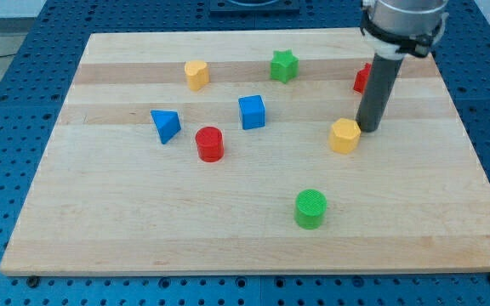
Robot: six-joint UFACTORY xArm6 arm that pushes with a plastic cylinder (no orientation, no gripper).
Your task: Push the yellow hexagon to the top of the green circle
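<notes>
The yellow hexagon (344, 135) lies right of the board's middle. The green circle (310, 208) stands below it and a little to the left, with a clear gap between the two. My tip (368, 127) rests on the board just right of the yellow hexagon, at its upper right side, touching it or nearly so. The dark rod rises from there toward the view's top right.
A wooden board (100, 229) holds a yellow heart (196, 75), a green star (284, 65), a blue cube (252, 111), a blue triangle (166, 125), a red cylinder (210, 144), and a red block (361, 79) partly hidden behind the rod.
</notes>
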